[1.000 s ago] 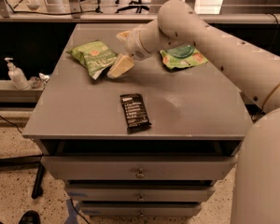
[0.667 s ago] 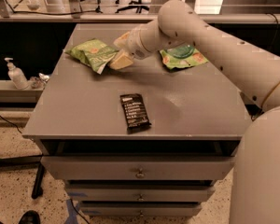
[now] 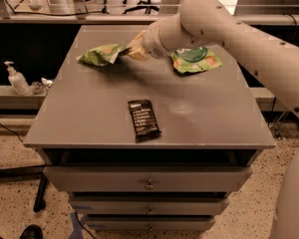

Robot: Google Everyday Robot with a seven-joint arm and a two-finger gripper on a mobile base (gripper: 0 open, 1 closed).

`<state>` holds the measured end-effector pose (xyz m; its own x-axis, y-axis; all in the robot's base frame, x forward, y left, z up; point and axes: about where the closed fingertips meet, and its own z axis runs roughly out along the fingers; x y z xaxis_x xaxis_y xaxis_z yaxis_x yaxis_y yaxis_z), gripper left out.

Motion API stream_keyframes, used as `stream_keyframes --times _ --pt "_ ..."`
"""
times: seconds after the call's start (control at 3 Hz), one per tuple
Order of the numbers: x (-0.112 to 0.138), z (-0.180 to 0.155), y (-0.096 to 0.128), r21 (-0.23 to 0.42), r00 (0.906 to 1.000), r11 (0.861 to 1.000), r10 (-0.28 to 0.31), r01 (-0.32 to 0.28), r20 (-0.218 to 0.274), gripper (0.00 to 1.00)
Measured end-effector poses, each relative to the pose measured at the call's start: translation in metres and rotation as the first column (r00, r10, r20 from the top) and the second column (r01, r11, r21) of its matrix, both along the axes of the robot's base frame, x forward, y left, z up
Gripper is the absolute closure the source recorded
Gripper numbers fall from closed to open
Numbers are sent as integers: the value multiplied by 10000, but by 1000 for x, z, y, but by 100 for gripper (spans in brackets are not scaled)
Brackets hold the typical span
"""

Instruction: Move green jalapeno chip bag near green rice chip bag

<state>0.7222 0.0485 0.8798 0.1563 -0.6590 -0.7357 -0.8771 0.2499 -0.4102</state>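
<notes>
The green jalapeno chip bag [image 3: 101, 54], pale yellow-green and crinkled, is at the back left of the grey cabinet top [image 3: 94, 108]. My gripper [image 3: 133, 50] is at the bag's right end and is shut on it, and the bag seems slightly raised, with a shadow beneath it. The green rice chip bag [image 3: 195, 60], darker green with round chip pictures, lies flat at the back right, partly hidden behind my arm [image 3: 209, 21]. The two bags are about one bag's length apart.
A black snack bar [image 3: 143, 118] lies near the front middle of the top. Drawers [image 3: 148, 182] are below the front edge. A soap bottle [image 3: 17, 78] stands on a low shelf to the left. Office chairs are behind.
My gripper moved up and slightly right onto the jalapeno bag's right end and closed on it. The bag now looks stretched out and lifted at that end. The rice bag and snack bar have not moved.
</notes>
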Motion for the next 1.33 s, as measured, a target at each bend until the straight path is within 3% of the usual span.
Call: stream_keyframes --times 0.33,0.67,1.0,1.33 --pt "-21 27 -24 -10 9983 9992 -397 397 436 100" --pt "-43 55 -67 -485 9906 9928 -1050 1095 876 100" --pt "-62 72 -132 -1148 9675 9649 -2223 2360 1209 100" --pt "-79 77 -214 -1583 9251 9138 -3555 3740 1333 100"
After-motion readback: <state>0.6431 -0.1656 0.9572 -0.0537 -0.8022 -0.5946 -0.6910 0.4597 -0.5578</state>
